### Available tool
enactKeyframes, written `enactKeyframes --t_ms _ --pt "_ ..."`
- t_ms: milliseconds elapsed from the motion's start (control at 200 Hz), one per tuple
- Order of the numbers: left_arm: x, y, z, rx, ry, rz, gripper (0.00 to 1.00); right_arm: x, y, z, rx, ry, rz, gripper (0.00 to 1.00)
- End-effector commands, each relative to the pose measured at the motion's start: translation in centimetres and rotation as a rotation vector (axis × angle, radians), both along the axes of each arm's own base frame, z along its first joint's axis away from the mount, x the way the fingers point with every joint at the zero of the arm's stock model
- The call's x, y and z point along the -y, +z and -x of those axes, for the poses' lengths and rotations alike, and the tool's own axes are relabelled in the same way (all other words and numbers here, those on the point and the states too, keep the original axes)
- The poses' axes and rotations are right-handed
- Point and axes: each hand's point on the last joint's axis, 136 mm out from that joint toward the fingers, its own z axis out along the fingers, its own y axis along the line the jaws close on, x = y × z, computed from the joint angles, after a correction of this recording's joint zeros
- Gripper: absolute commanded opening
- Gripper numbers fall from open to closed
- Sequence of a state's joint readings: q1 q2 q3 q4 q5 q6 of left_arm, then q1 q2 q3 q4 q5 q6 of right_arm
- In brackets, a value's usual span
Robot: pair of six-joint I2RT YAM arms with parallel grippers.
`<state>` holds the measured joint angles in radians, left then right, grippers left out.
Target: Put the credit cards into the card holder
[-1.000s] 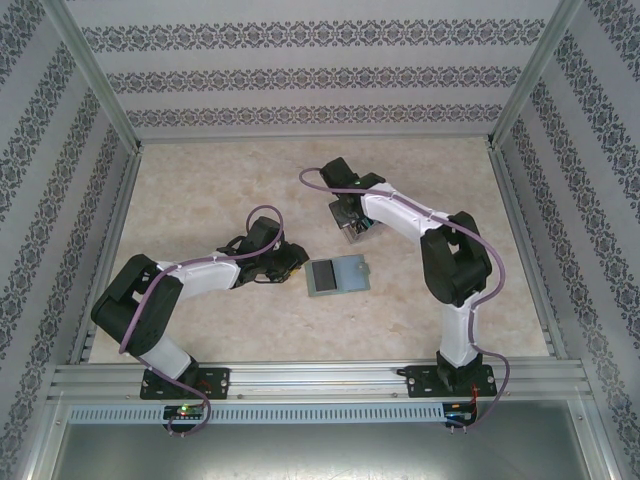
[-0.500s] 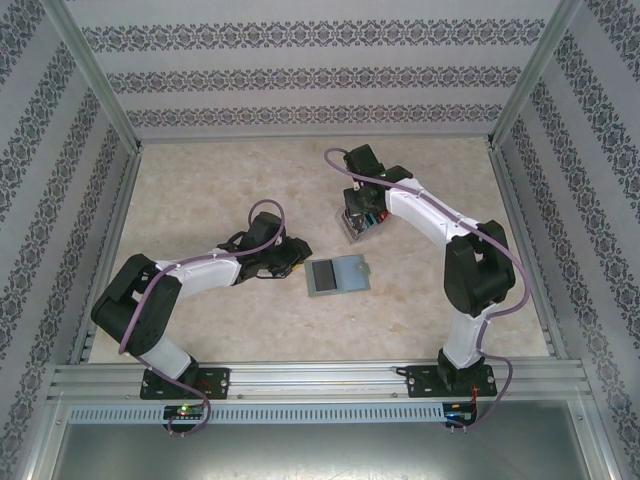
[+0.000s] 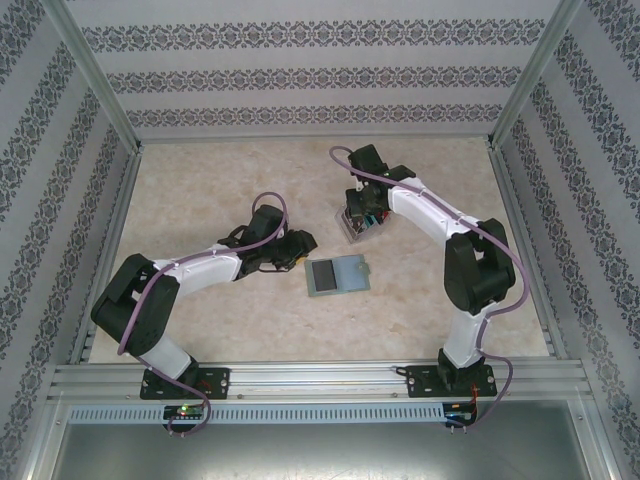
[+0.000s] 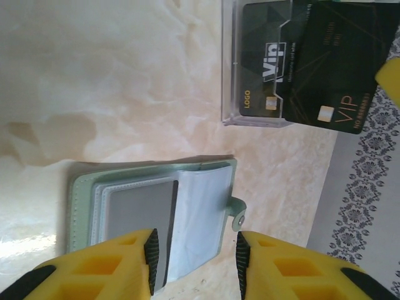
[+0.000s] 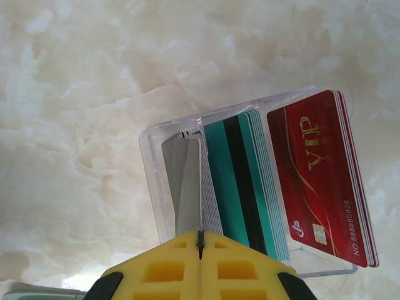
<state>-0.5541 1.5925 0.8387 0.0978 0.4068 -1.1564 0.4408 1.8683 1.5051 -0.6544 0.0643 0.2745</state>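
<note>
The pale marbled surface point(image 3: 220, 180) carries everything, with patterned walls round it. The left arm point(image 3: 190, 270) reaches in low from the near left and the right arm point(image 3: 440, 215) bends over from the near right toward the middle. The left tool point(image 4: 197, 250) hangs just above the card holder point(image 3: 337, 275), its yellow fingers apart with nothing between them. The right tool point(image 5: 200, 240) is closed over the clear tray point(image 5: 150, 162), its fingers meeting on the top edge of a dark grey card point(image 4: 331, 69) (seen edge-on from its own wrist, so barely more than a thin line there). That card stands upright and sticks out past the tray's side wall; whether its bottom edge is clear of the slots I cannot tell. The tray sits farther from the arm bases than the card holder, near it but apart. The card holder lies open and flat on the surface between the two arms. A dark grey rectangle shows behind the clear pocket of one half, and the other half looks pale. In the tray stand a red stack of cards point(image 5: 319, 175), a teal-green stack point(image 5: 240, 181) and another dark card point(image 4: 265, 62). A small snap tab point(image 4: 237, 212) juts from the holder's edge.
</note>
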Motion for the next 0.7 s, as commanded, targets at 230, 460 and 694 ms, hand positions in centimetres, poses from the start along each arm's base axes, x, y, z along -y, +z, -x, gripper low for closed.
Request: enactKeyframes --t_ms 230,460,694 --pt "-0.2 -0.5 -0.1 -0.012 -0.003 0.006 0.41 -0.9 -2.3 -0.1 -0.077 0.038 -0.033 0.00" --pt "-0.1 -0.7 0.0 -0.019 -0.006 0.008 0.41 -0.5 -0.3 -0.7 -0.010 0.028 -0.036 0.00" --pt "0.1 -1.1 -0.2 -0.020 -0.009 0.010 0.41 0.6 -0.7 -1.4 -0.010 0.001 0.002 0.00"
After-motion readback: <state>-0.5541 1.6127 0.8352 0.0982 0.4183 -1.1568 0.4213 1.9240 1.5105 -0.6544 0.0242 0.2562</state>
